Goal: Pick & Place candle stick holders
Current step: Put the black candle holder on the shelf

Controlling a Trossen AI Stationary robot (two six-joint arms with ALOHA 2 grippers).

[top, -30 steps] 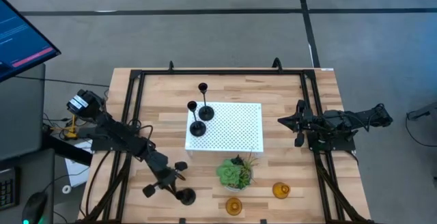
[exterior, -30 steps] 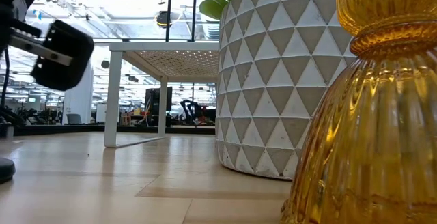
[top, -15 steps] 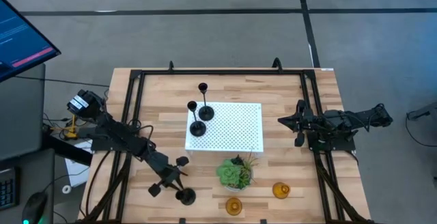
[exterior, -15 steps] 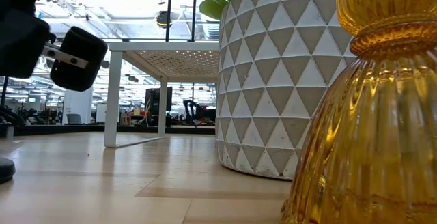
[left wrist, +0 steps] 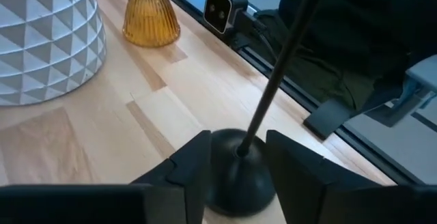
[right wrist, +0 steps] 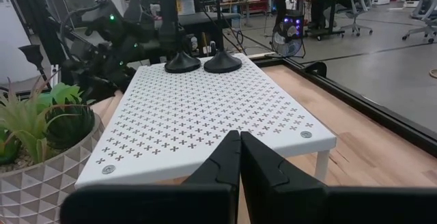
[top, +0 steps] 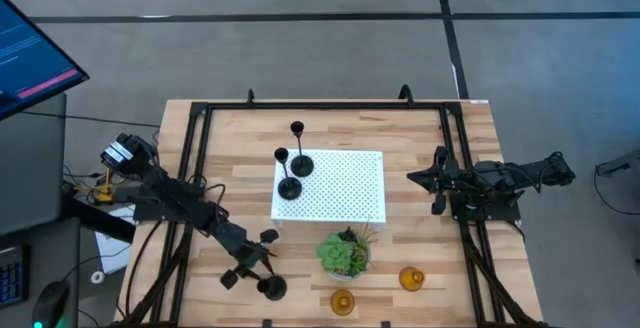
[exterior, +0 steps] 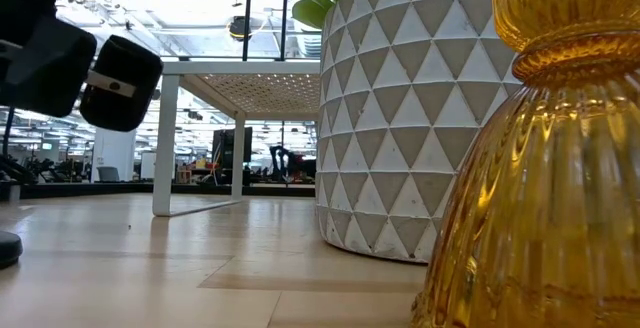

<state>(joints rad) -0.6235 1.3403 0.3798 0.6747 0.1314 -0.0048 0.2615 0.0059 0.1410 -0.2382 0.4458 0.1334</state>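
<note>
While my left gripper (top: 246, 259) works near the desk's front edge, the high view shows its spread fingers flanking a black candle stick holder with a round base (top: 271, 287). Two more black stemmed holders (top: 289, 187) stand on the left part of the white perforated metal stand (top: 345, 198); two squat amber glass holders (top: 411, 279) sit beside the green plant in a white faceted pot (top: 345, 253). My right gripper (top: 437, 181) waits at the right edge.

Low view: an amber holder (exterior: 540, 168) fills the foreground beside the pot (exterior: 390, 118).

Left wrist view: my fingers (left wrist: 194, 166) stand apart on either side of the black base (left wrist: 240, 173).

Right wrist view: my fingers (right wrist: 235, 157) are pressed together, empty.
</note>
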